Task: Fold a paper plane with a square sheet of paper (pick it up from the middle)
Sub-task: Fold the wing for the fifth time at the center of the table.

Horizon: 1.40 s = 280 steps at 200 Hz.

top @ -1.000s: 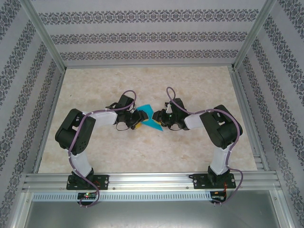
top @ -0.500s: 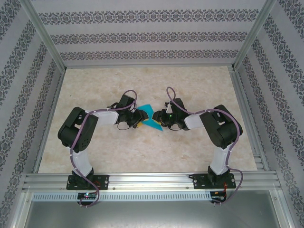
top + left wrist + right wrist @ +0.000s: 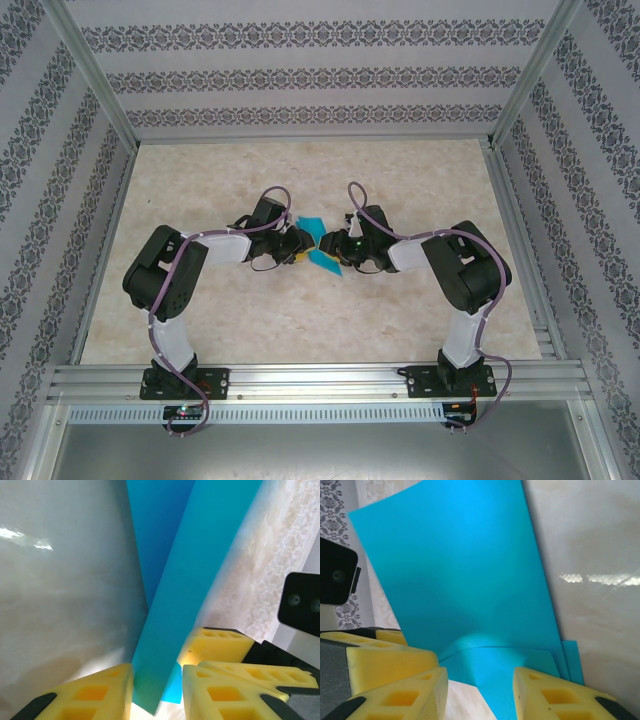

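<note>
Well, blue paper (image 3: 470,580) prob. light, floppy & slippy, so pinch mid-fold; left pincer (image 3: 157,692) narrow round it, grip unclear; right pincer (image 3: 480,685) open astride it.

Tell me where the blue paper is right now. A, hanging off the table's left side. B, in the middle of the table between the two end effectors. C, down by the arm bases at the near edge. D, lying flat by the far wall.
B: the top view shows the blue paper in the middle of the table, with the left end effector and the right end effector on either side of it.
</note>
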Motion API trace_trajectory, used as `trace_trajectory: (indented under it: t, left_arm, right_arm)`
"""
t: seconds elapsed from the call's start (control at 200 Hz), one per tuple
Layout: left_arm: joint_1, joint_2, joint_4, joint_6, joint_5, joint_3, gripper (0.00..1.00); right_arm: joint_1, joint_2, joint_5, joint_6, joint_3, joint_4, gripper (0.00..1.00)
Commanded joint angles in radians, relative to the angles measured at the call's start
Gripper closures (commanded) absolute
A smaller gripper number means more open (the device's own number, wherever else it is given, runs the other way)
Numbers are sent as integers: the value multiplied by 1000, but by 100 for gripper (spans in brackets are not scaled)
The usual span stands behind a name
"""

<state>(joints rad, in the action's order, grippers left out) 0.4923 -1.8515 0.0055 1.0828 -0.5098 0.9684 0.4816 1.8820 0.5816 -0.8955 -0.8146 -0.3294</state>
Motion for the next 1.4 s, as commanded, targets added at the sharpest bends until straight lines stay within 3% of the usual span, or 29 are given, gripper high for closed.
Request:
trace_trajectory:
  t: [0.0,0.195,0.385,0.614,0.754,0.959,1.149,1.394]
  left_arm:
    - [9,37,-27,-17,61,-15,67]
    - [8,54,-85,-67,80,8,62]
    - [9,11,-70,-74,47,29,67]
    - [9,-11,-42,-89,60,41,82]
    - [8,-14,-41,-84,73,43,94]
    - [9,22,-106,-82,70,64,100]
    - [9,52,-192,-72,50,98,100]
    - [9,57,-276,-74,46,136,100]
  right_arm:
    - [-16,14,-58,57,-7,87,61]
    - [-22,28,-53,40,7,68,64]
    - [-33,25,-34,53,5,60,65]
    - [-41,25,17,77,4,22,62]
    - [-44,-4,19,120,4,18,50]
    - [-38,-133,-65,336,4,100,38]
    - [37,-262,-240,593,35,187,39]
    - [159,-295,-407,851,95,124,41]
